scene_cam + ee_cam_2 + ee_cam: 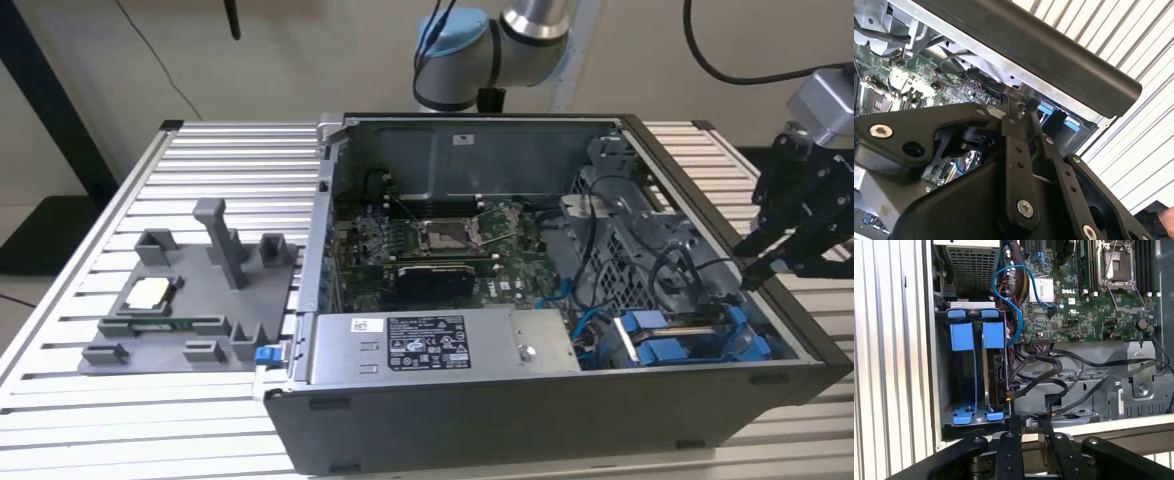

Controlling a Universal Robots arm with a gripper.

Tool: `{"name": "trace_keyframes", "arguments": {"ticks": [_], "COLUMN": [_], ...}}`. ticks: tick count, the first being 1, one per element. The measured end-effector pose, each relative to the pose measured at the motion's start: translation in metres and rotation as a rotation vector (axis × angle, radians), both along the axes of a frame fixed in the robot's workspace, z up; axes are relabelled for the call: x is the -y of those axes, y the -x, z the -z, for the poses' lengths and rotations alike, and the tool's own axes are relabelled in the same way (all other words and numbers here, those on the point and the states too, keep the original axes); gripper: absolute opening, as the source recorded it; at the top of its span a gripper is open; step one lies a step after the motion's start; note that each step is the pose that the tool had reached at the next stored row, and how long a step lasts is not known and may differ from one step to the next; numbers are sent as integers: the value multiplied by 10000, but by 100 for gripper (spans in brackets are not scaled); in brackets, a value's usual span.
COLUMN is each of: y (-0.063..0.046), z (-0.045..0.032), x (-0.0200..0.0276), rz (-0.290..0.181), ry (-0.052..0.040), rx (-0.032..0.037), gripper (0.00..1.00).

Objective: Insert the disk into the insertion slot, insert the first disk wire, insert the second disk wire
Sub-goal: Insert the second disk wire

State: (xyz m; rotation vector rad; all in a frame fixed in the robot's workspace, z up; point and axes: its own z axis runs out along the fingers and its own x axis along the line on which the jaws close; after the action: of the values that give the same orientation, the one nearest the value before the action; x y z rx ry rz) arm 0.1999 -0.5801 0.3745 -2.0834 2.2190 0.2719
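The disk stands edge-on in its blue carrier inside the insertion slot, next to a second blue carrier. In the exterior view the disk sits low in the case corner on the exterior view's right. A bundle of black wires loops beside the bay, and one loose end lies against the disk's edge; I cannot tell whether it is plugged in. My gripper hangs just outside the case wall, above that corner. It is slightly open, with nothing visible in it.
The open computer case lies on a slatted metal table. The grey labelled power-supply box sits beside the bay, with the motherboard behind it. A blue cable curls over the board. A grey fixture stands on the exterior view's left.
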Motion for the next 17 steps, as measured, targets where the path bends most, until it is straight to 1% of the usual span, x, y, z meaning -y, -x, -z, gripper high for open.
{"name": "trace_keyframes", "arguments": {"ticks": [1, 3, 5, 7, 10, 12, 14, 17], "y": [-10, -36, -64, -73, -74, -74, -73, -73], "z": [0, 0, 0, 5, 45, 74, 93, 108], "x": [6, 23, 48, 78, 98, 101, 102, 102], "rz": [0, 0, 0, 2, 32, 76, 113, 158], "ry": [2, 5, 7, 8, 5, 8, 7, 5], "rx": [-9, -31, -54, -61, -64, -74, -109, -187], "gripper": [31, 31, 31, 31, 31, 31, 31, 31]}}
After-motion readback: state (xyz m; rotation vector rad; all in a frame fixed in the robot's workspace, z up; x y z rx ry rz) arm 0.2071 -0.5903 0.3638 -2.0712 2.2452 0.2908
